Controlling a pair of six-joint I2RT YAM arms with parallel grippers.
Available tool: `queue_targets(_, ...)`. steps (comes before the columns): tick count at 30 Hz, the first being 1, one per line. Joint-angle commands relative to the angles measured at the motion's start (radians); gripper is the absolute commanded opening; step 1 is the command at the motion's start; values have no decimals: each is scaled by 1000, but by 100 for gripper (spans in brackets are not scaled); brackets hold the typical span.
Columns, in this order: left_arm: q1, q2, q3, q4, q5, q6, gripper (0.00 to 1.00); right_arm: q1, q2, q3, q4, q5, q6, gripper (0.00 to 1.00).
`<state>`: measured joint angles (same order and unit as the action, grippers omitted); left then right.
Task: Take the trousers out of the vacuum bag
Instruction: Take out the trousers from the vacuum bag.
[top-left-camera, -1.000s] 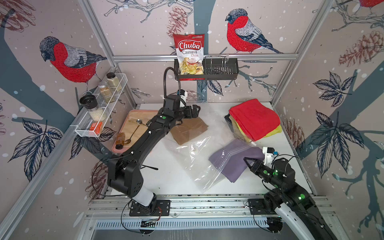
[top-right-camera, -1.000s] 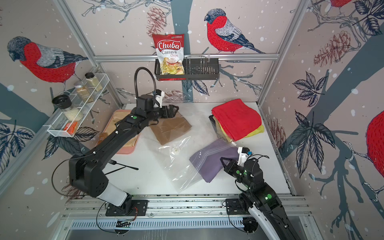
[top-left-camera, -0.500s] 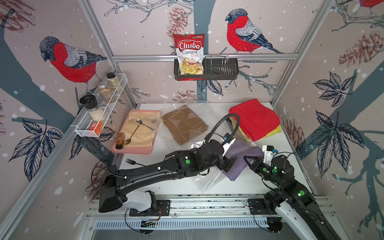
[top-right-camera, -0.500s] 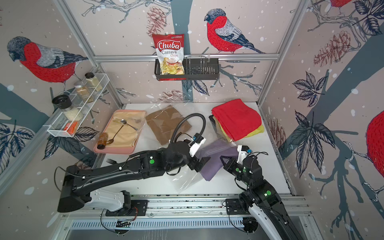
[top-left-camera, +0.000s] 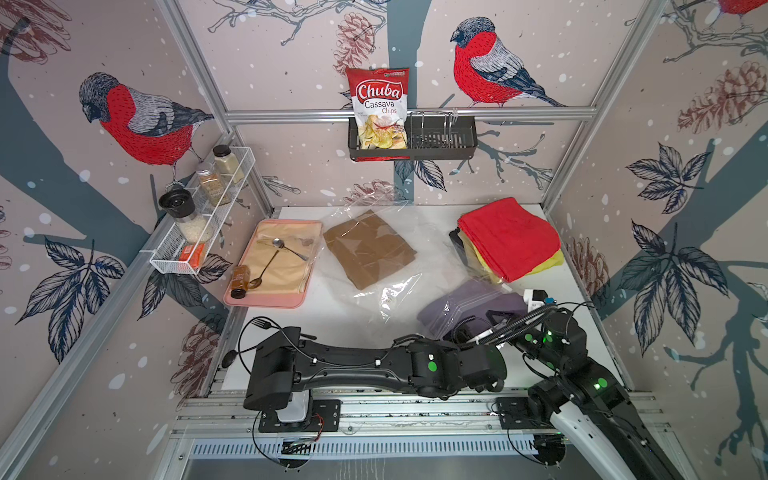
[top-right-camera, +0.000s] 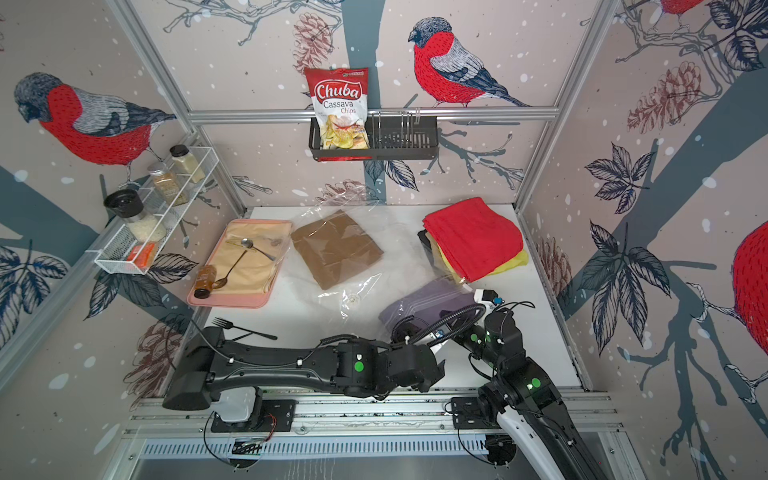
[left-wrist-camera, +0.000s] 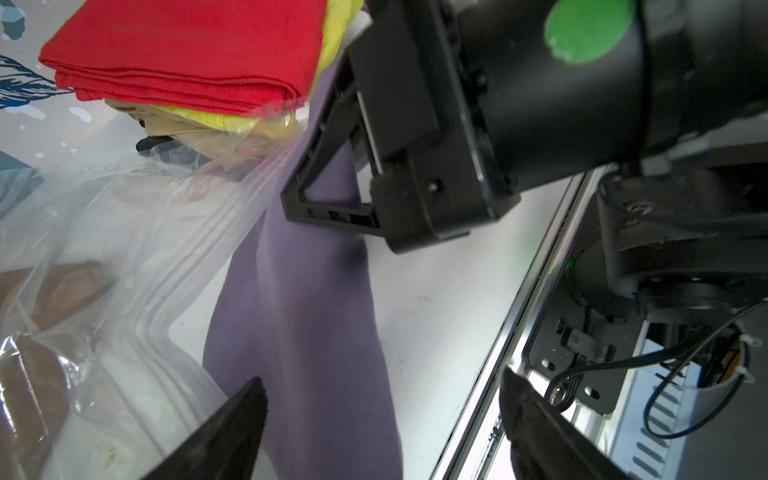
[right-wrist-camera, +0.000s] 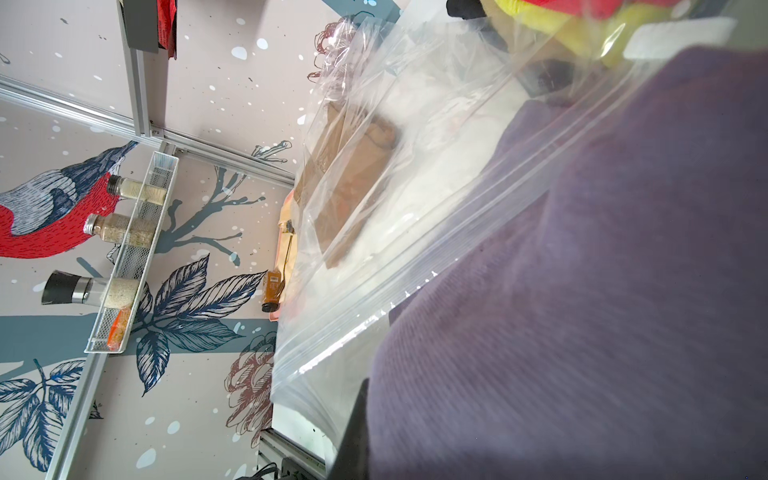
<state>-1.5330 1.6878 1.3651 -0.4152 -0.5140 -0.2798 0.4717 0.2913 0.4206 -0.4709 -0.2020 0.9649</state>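
Extraction step: right gripper (left-wrist-camera: 316, 203) was clamped on purple trousers (left-wrist-camera: 299, 316), left gripper (left-wrist-camera: 381, 380) hung open just above them; next move likely needed bag (left-wrist-camera: 124, 216) held down.

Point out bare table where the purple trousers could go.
Bare white table lies between the pink tray, the fork and the vacuum bag. It is crowded around the purple trousers and the red-topped stack.

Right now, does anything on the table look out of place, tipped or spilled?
Two things. A black fork lies with a black spoon at the front edge of the table beside the left arm, apart from the pink tray. On that tray's near corner a small amber bottle lies on its side. No spill visible.
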Motion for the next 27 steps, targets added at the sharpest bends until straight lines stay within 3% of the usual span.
queue_targets(1, -4, 56, 53, -172, -131, -49, 88, -3, -7, 8, 84, 3, -12, 0)
queue_targets(4, -3, 90, 59, -195, -127, -55, 87, -4, -10, 4, 90, -4, -9, 0)
queue_targets(10, -2, 143, 75, -253, -182, -94, 76, -8, -17, 7, 82, -10, -12, 0)
queue_targets(14, 10, 142, 59, -250, -169, -109, 52, -11, -20, -1, 90, -21, -7, 0)
queue_targets(17, 27, 132, 37, -231, -148, -118, 48, -14, -33, -8, 97, -29, 3, 0)
queue_targets(21, 47, 97, -4, -169, -95, -101, 29, -16, -41, -11, 95, -35, 5, 1)
queue_targets(24, 47, 71, -37, -113, -71, -87, 5, -20, -50, -16, 104, -42, 10, 9)
queue_targets(27, 48, 47, -61, -79, -67, -84, 0, -27, -58, -13, 96, -27, 14, 29)
